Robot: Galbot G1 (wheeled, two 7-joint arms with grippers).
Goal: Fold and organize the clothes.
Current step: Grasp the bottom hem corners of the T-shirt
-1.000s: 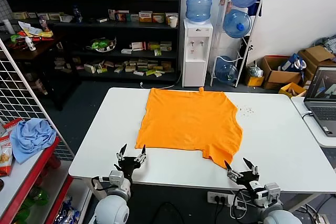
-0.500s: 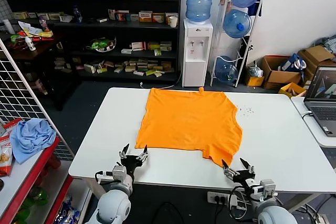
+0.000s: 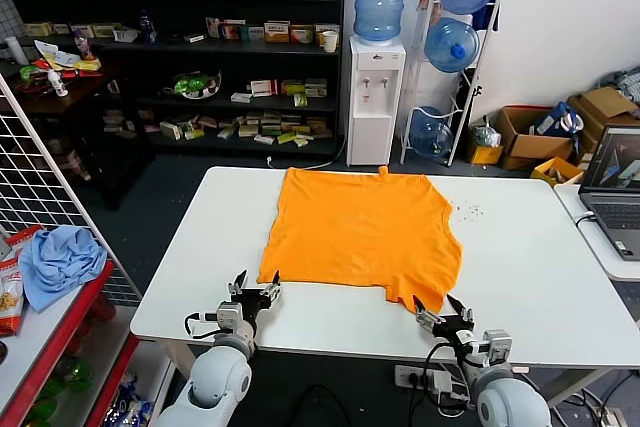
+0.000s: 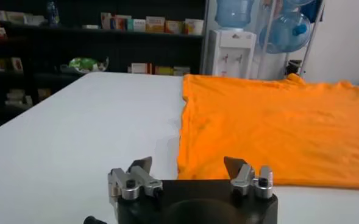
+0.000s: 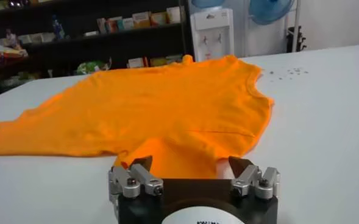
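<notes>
Now both your grippers have crept forward since a second ago: the left gripper (image 3: pixel 254 287) sits with fingers spread just short of the orange T-shirt (image 3: pixel 360 232)'s near left corner, and the right gripper (image 3: pixel 437 313) waits, fingers apart, before the near sleeve. The shirt lies flat mid-surface (image 3: pixel 520 267), with bare white room on both sides. Your right wrist view shows the sleeve's (image 5: pixel 167 155) folded edge close ahead; the head view shows that too.
</notes>
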